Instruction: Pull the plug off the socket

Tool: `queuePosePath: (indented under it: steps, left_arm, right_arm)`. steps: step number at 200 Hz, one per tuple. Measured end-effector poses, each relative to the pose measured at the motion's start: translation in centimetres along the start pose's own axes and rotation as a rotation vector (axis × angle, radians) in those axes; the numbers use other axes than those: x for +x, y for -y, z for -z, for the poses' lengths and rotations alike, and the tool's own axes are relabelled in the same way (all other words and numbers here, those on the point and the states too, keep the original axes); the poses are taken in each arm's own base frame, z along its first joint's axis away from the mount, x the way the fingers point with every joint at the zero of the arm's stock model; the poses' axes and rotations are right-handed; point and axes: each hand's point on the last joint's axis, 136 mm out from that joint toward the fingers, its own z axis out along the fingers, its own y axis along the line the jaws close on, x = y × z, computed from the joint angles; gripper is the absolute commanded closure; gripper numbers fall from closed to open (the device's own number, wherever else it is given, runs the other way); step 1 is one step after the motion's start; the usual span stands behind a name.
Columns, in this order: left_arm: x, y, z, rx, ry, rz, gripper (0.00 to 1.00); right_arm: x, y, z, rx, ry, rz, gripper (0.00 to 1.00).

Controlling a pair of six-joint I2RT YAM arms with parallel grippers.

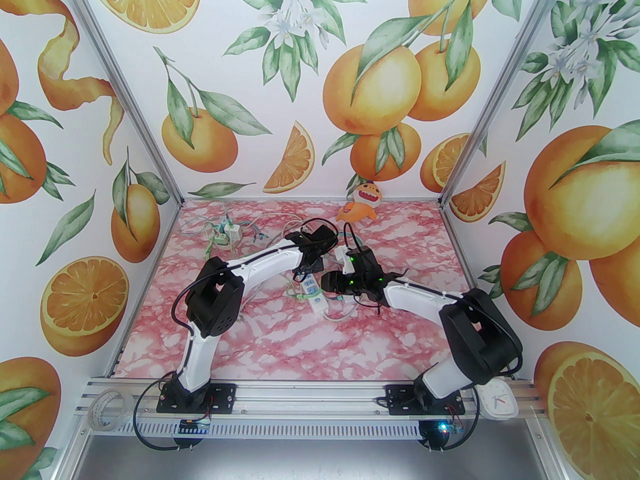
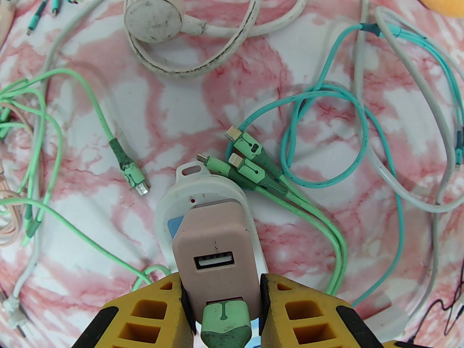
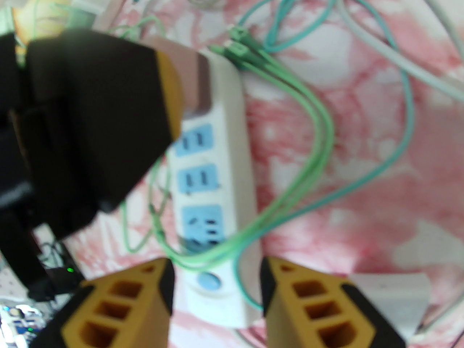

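— Plug [image 2: 214,237]: where is it on the left wrist camera?

— Near the middle of the frame. It is a pink USB charger block seated on the far end of the white power strip [image 2: 203,194]. The left hand [image 2: 221,292] is clamped on it, with a yellow finger [image 2: 159,303] pressed to each side. A green connector [image 2: 224,321] sits in its nearer USB port.

— And around it?

— Three green cable tips [image 2: 246,158] lie just right of the strip's far end. A teal cable [image 2: 326,121] loops further right. A round white disc on a thick cord [image 2: 152,20] lies well beyond.

— Right wrist camera?

— Blurred. The strip [image 3: 235,140] runs near to far with its blue sockets facing up. The plug [image 3: 195,82] stands at its far end, with the left hand's dark finger [image 3: 108,103] against it. The right hand [image 3: 217,285] is open, its fingers standing either side of the strip's near end by a round blue button [image 3: 208,281]. Whether they touch the strip I cannot tell. Green cables [image 3: 308,158] cross over the strip.

— From above?

— Both hands meet at the middle of the pink-marbled surface [image 1: 300,348]. The left hand [image 1: 312,260] is over the strip's far end, hiding the plug, and the right hand [image 1: 334,283] reaches in from the right. The strip [image 1: 317,298] lies angled between them. An orange plush toy [image 1: 362,200] sits at the far edge, and a tangle of cables with white adapters [image 1: 225,233] lies far left.
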Motion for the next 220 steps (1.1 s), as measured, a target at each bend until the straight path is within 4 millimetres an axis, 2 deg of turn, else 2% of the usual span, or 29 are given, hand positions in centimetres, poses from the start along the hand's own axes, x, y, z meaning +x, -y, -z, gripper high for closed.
queuePosePath:
  steps: [15,32,85,120,220]
  left_arm:
    - [0.0,0.0,0.0,0.002,-0.002,0.002,0.68]
    - [0.0,0.0,0.0,0.006,-0.004,0.004,0.68]
    - [-0.2,0.1,-0.1,0.015,-0.008,0.011,0.68]
    - [-0.2,0.1,-0.1,0.017,-0.008,0.011,0.68]
    - [-0.3,0.3,0.0,0.028,-0.009,0.003,0.73]
  right_arm:
    - [-0.3,-0.7,-0.4,-0.048,0.011,-0.037,0.86]
    - [-0.7,-1.1,-1.3,-0.099,0.018,-0.096,1.0]
    - [-0.6,-0.3,-4.6,-0.185,-0.002,-0.302,1.0]
    - [-0.7,-0.1,-5.3,-0.18,-0.013,-0.371,1.0]
    - [-0.7,0.8,-6.1,-0.017,-0.092,-0.406,1.0]
